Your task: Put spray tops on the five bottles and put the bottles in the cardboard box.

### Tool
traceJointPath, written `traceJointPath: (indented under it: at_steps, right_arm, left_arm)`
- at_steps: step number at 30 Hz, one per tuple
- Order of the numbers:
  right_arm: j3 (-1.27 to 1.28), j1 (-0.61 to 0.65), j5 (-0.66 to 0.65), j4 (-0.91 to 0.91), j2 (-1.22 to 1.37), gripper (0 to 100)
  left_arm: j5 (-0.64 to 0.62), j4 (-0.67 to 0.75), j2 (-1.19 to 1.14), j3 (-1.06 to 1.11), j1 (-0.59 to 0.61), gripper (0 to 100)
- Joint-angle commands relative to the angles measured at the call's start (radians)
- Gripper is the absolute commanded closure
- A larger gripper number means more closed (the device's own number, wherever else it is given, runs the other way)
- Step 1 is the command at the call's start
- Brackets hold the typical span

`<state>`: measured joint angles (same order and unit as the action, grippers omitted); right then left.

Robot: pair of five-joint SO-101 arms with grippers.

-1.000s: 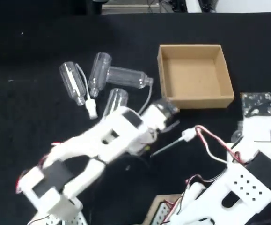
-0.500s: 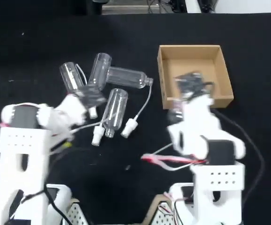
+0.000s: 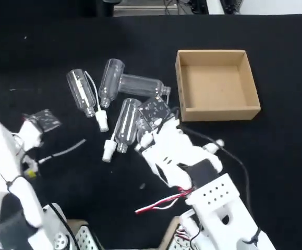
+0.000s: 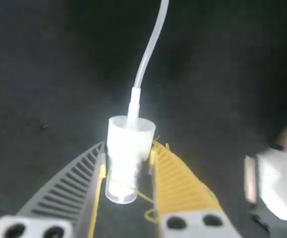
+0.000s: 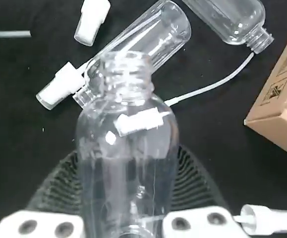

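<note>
High view: the cardboard box point(image 3: 221, 113) stands empty toward the desk's point(image 3: 276, 172) far right corner. Four clear bottles point(image 3: 127, 121) lie clustered just left of it. The right arm point(image 3: 177, 156) ends beside the nearest of them, and what it carries is hidden beneath it. The left arm point(image 3: 4, 151) is at the desk's left edge, with a thin tube point(image 3: 62, 151) sticking out from it.

Left wrist view: the left gripper point(image 4: 128, 148) is clamped on a white spray top point(image 4: 128, 163), tube pointing away.

Right wrist view: the right gripper point(image 5: 127, 163) grips an uncapped bottle point(image 5: 126, 124) around its body, open neck forward. A loose spray top point(image 5: 267, 218) lies just beside one finger, partly cut off.
</note>
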<state>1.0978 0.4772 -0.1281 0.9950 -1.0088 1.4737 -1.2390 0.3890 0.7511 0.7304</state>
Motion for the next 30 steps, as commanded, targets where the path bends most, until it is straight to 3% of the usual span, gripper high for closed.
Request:
traceJointPath:
  at_steps: [1,3,9,14,18,21,26,30]
  right_arm:
    - [-0.004,0.017,0.005,-0.037,-0.024,98.7]
    - [-0.004,0.018,0.005,-0.038,-0.024,98.7]
    - [-0.001,0.018,0.005,-0.032,-0.024,98.7]
    - [0.025,0.018,0.005,-0.038,-0.028,98.7]
    - [0.025,0.018,0.005,-0.038,-0.03,98.7]
    - [0.025,0.018,0.003,-0.038,-0.03,98.7]
    - [0.025,0.018,-0.002,-0.038,-0.03,98.7]
    - [0.025,0.018,-0.002,-0.038,-0.028,98.7]
  left_arm:
    - [0.198,0.117,-0.068,-0.005,0.031,97]
    - [0.16,0.138,-0.094,-0.013,0.033,93]
    - [0.008,0.155,-0.149,-0.154,0.03,69]
    - [-0.077,0.144,-0.15,-0.285,0.033,73]
    - [-0.276,-0.012,-0.149,-0.351,0.028,73]
    - [-0.56,-0.115,-0.149,-0.363,0.025,73]
    - [-1.109,-0.158,-0.149,-0.341,0.059,73]
    - [-1.61,-0.238,-0.149,-0.321,0.051,73]
